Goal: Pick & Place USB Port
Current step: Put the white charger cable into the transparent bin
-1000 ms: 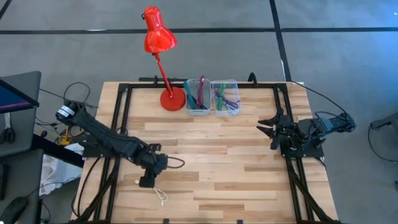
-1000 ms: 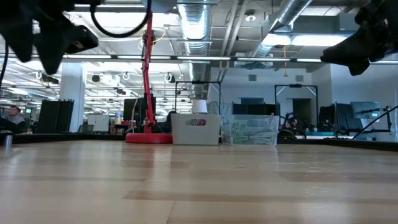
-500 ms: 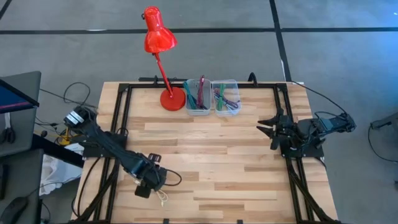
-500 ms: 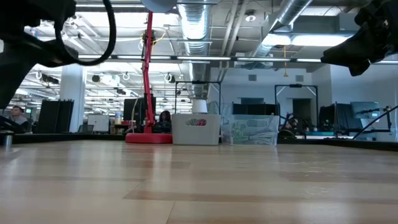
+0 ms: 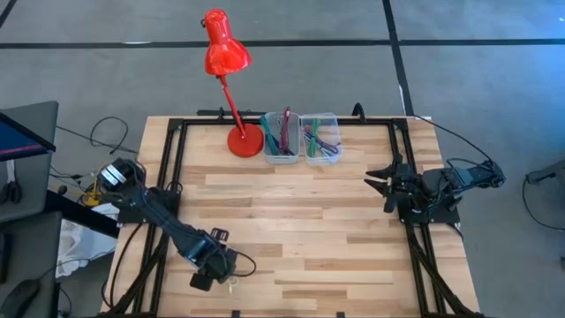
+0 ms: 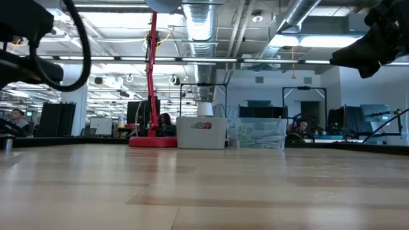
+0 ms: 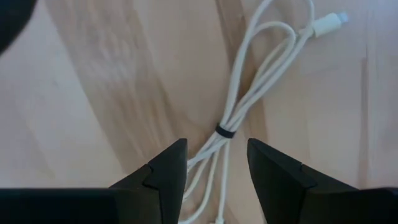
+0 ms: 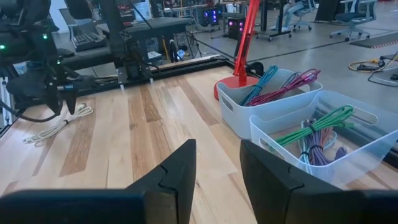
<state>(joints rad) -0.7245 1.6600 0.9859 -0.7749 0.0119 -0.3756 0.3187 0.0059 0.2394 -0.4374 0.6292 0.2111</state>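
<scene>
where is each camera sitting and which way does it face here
High: above, looking straight down on the table, both arms, white cable by the left claw.
Low: at tabletop height, facing the red lamp and bins; arm parts hang at the top corners.
Left wrist: looks down past its open fingers at the cable.
Right wrist: looks across the table past the right claw, open, to the bins.
Both wrist views show the cable.

Coiled white USB cable (image 7: 239, 118) on table
</scene>
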